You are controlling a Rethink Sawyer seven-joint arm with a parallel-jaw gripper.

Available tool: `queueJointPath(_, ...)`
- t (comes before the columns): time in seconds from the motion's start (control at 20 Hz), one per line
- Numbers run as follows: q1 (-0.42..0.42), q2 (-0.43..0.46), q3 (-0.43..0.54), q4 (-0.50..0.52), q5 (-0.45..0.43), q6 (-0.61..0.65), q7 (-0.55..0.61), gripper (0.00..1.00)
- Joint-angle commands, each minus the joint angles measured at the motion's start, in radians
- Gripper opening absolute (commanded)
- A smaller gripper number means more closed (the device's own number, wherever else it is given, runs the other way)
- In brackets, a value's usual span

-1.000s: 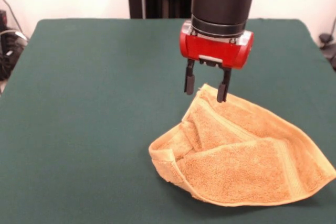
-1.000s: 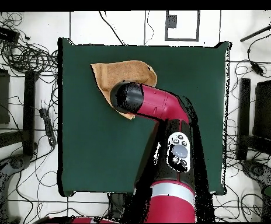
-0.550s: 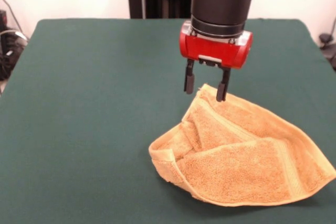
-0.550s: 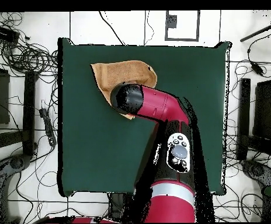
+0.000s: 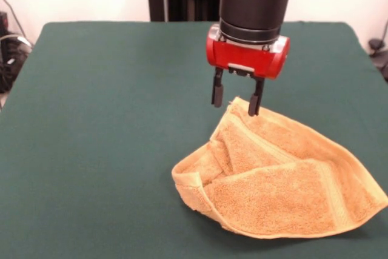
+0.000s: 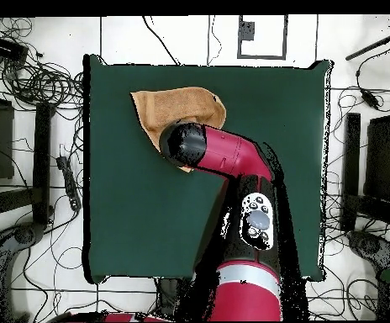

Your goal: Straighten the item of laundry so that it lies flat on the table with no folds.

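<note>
A: Status?
B: Towel sits crumpled and folded on the table, at its near right. Claw hangs spread over the far corner, gripping nothing.
A: Next?
B: Probably lower, pinch that corner, pull outward.

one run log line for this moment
end effector: open, over towel's far corner | towel: crumpled, folded over itself | table: towel toward one side | task: not done

front cam: low, near, faces arm | overhead: high, straight down | shared: table
</note>
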Motion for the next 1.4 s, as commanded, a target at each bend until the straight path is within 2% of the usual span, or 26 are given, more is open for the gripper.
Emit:
queueJointPath(0.05,0.043,0.11,0.018,0.133,0.029,-0.025,0.266,1.0)
queueJointPath(0.9,0.045,0.185,0.016,0.109,0.042,-0.079,0.272,1.0)
queueJointPath(1.4,0.052,0.19,-0.001,0.083,0.044,-0.04,0.256,1.0)
